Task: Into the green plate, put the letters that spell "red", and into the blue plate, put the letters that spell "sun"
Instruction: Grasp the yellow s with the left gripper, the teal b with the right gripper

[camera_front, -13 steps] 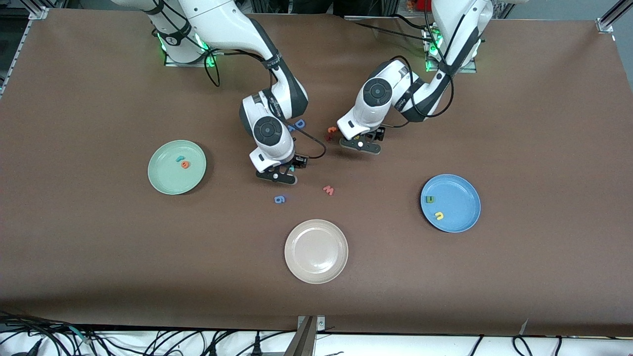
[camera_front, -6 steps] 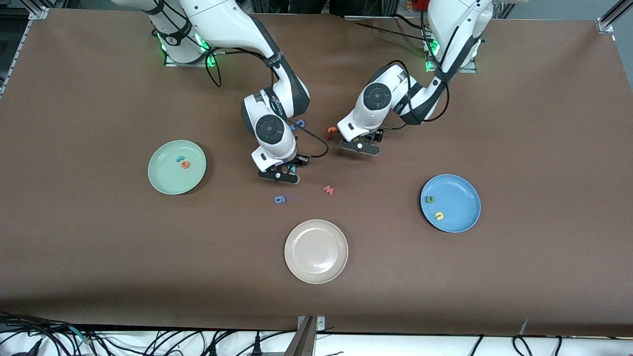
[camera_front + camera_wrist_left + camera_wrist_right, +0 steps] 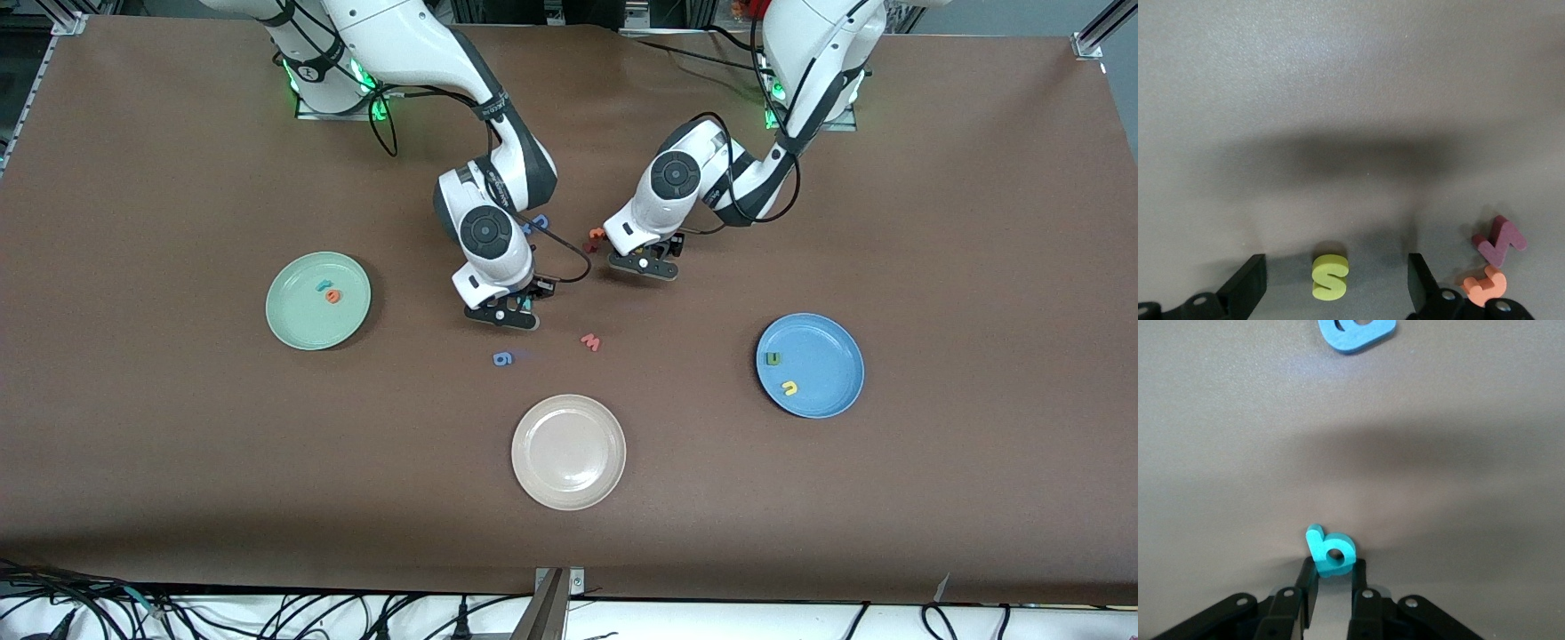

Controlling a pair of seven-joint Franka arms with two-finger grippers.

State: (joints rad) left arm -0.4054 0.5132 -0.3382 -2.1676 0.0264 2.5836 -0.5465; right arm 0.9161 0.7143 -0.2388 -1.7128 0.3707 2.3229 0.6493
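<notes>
Only our right wrist view shows the right gripper (image 3: 1330,587) with jaws closed on the teal "d" (image 3: 1330,553), low over the counter (image 3: 178,462); a second ago they stood wider. Only our left wrist view shows the yellow "s" (image 3: 1329,275) lying flat between the left gripper's (image 3: 1337,283) open jaws; the left gripper has crept toward the right arm's end.

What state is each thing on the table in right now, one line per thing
Right claw: shut on the teal d.
Left claw: open around the yellow s, which lies flat.
Green plate: holds two letters.
Blue plate: holds two letters.
Cream plate: empty.
</notes>
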